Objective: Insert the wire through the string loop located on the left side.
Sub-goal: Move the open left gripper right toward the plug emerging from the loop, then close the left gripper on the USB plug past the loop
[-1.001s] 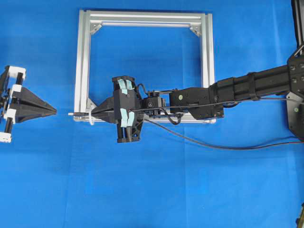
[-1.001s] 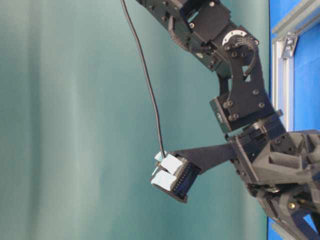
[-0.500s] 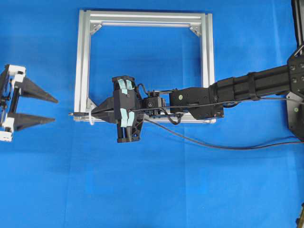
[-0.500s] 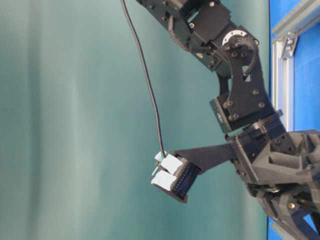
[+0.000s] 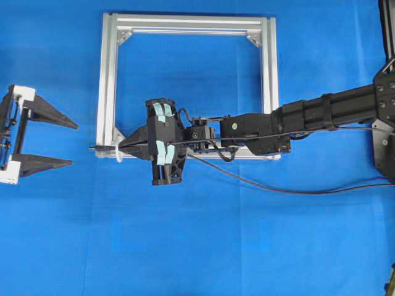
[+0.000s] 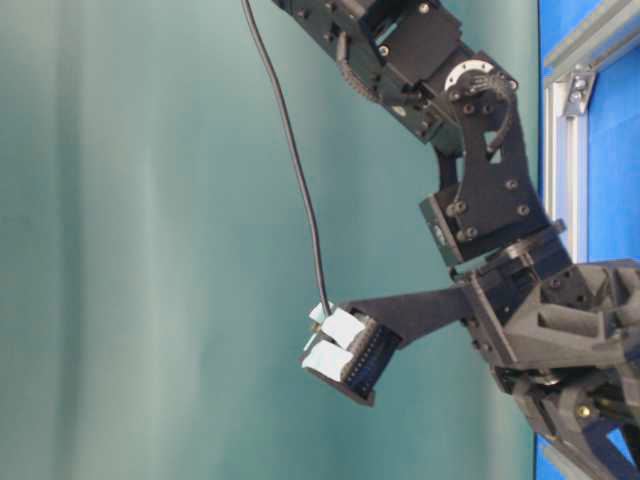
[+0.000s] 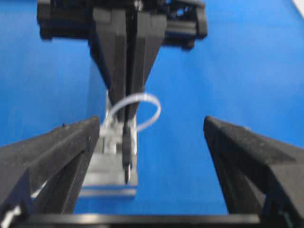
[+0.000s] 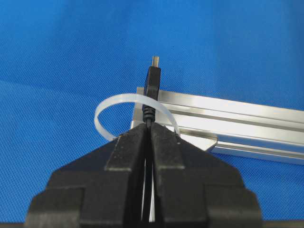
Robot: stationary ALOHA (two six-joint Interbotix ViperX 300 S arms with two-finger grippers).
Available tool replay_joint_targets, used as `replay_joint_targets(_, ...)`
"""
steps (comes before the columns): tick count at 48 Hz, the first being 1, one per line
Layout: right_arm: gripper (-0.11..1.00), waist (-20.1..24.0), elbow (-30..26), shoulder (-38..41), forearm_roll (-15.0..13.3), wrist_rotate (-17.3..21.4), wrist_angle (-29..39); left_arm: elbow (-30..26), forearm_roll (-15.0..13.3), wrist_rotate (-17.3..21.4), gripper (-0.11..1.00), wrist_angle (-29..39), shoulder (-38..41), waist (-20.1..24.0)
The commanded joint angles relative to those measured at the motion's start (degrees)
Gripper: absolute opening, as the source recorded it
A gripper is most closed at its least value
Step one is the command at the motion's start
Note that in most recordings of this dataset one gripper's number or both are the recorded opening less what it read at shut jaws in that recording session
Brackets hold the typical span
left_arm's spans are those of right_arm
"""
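The right gripper (image 8: 148, 130) had its fingers clamped on the wire (image 8: 152, 88), whose plug poked through the string loop (image 8: 111, 102) at the frame (image 5: 108, 80) corner. Beyond, the left gripper (image 5: 66, 143) stood wide, empty.

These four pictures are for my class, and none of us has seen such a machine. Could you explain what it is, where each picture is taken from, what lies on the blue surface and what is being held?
It is a robot with two black arms, each ending in a two-fingered gripper. One picture looks down from overhead, one from table level, and one from a camera on each wrist. On the blue table lies a square silver frame with a small whitish string loop at its corner. The right gripper is shut on a thin black wire; its plug pokes through the loop. The left gripper waits just beyond, jaws wide apart, holding nothing.
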Motion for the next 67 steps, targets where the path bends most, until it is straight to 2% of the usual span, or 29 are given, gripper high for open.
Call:
replay_joint_targets(1, 0.00, 0.0, -1.2, -1.2, 0.0, 0.1, -0.3, -1.5, 0.0, -0.1, 0.86, -2.4, 4.5, 0.6)
replay_joint_targets(7, 0.00, -0.1, -1.2, -1.2, 0.1, 0.1, -0.3, -4.0, 0.0, 0.2, 0.86, -7.2, 14.9, 1.4)
replay_joint_targets(16, 0.00, -0.1, -1.0, -1.2, 0.1, 0.1, -0.2, -8.1, 0.0, 0.1, 0.86, -9.8, 30.2, 3.2)
replay_joint_targets(23, 0.00, -0.1, -1.0, -1.2, 0.2, 0.1, 0.1, -10.5, 0.0, 0.2, 0.86, -11.5, 36.7, 3.2)
replay_joint_targets(60, 0.00, -0.1, -1.0, -1.2, 0.2, 0.2, 0.4, -9.5, 0.0, 0.3, 0.84, -13.4, 36.4, 3.2)
replay_joint_targets(67, 0.00, -0.1, -0.9, -1.2, 0.2, 0.1, 0.4, -9.6, 0.0, 0.5, 0.80, -12.8, 35.9, 3.2)
